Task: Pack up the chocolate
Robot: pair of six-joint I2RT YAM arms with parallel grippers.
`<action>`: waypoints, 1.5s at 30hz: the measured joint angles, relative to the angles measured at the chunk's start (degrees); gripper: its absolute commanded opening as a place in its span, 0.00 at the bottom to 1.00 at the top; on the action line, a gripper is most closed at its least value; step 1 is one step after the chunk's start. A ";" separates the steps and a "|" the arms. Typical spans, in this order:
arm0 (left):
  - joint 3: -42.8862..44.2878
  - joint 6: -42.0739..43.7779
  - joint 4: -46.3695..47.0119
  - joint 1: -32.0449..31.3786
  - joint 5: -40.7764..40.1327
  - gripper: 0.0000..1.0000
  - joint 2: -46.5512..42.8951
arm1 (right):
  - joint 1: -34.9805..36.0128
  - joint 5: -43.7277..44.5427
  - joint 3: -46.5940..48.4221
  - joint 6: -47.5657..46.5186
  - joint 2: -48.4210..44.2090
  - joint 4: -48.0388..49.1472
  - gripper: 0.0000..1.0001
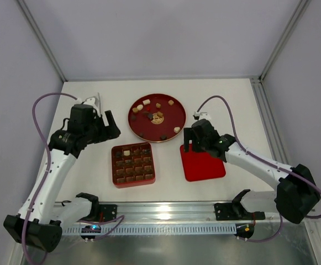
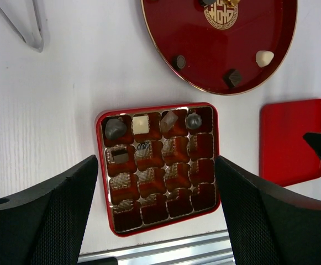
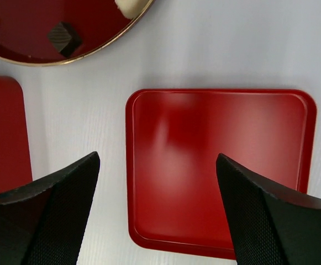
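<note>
Left tool [image 2: 154, 165], right tool [image 3: 157, 160]: fingers apart, empty; only left wrist view resolves six bite-size chocolates [image 2: 141, 123] in square red gridded tray [image 2: 101, 182].

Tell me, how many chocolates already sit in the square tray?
6 chocolates. Four fill the tray's far row: dark, cream, tan, dark. One dark piece sits in the next row's left cell, a striped one beside it. None seems hidden.

Chocolate [image 1: 171, 102] lies on plate [image 1: 177, 116] behind tray [image 1: 114, 165]; lid [image 1: 203, 164] right.
</note>
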 measured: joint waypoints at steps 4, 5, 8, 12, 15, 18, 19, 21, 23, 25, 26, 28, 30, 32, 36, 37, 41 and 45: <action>-0.90 0.00 -0.79 0.00 1.14 0.84 -2.05 | 2.97 0.42 -0.07 0.83 3.80 -0.02 0.78; -0.90 0.00 -0.92 0.00 1.40 0.84 -2.14 | 3.76 0.46 -0.07 1.03 4.87 -0.02 0.72; -1.01 0.00 -0.96 0.00 2.58 0.84 -2.14 | 5.51 0.50 -0.13 1.97 7.72 0.02 0.60; -2.32 -0.04 -0.85 0.00 4.15 0.84 -2.40 | 6.56 0.35 -0.13 2.80 11.26 0.39 0.54; -4.39 -0.28 -0.59 0.00 4.94 0.84 -2.86 | 7.63 0.61 0.09 3.15 13.94 0.24 0.50; -6.25 -0.52 -0.50 0.00 5.66 0.84 -2.99 | 9.16 0.74 0.68 3.41 16.65 0.13 0.46; -6.69 -0.68 -0.50 0.00 5.97 0.84 -2.99 | 9.46 0.76 0.68 3.52 17.16 0.13 0.47; -7.45 -1.29 -0.42 0.00 6.58 0.83 -3.13 | 9.86 0.76 0.68 3.69 17.59 0.04 0.46; -8.02 -1.55 -0.37 0.00 7.23 0.83 -3.37 | 9.86 0.76 0.68 3.76 17.57 0.09 0.46; -8.22 -1.60 -0.28 0.00 7.61 0.83 -3.45 | 9.86 0.74 0.68 3.78 17.59 0.09 0.46; -8.28 -1.64 -0.17 0.00 7.85 0.83 -3.48 | 9.86 0.74 0.68 3.76 17.59 0.11 0.45; -8.41 -1.68 0.07 0.00 8.24 0.83 -3.52 | 9.90 0.74 0.79 3.78 17.75 0.07 0.45; -8.41 -1.66 0.11 0.00 8.55 0.83 -3.52 | 10.12 0.76 0.98 3.87 18.16 0.07 0.45; -8.41 -1.66 0.28 0.00 8.83 0.83 -3.52 | 10.49 0.76 0.98 4.02 18.40 -0.07 0.45; -8.41 -1.68 0.46 0.00 9.55 0.82 -3.50 | 10.93 1.20 1.01 4.55 18.45 -0.46 0.45; -8.41 -1.70 0.50 0.00 9.88 0.82 -3.50 | 10.93 1.53 1.03 4.66 18.45 -0.76 0.45; -8.41 -1.70 0.59 0.00 10.78 0.81 -3.48 | 9.75 2.12 1.09 4.68 16.92 -2.34 0.46; -8.41 -1.68 0.61 0.00 11.98 0.81 -3.41 | 3.58 2.16 1.09 4.50 10.71 -3.96 0.50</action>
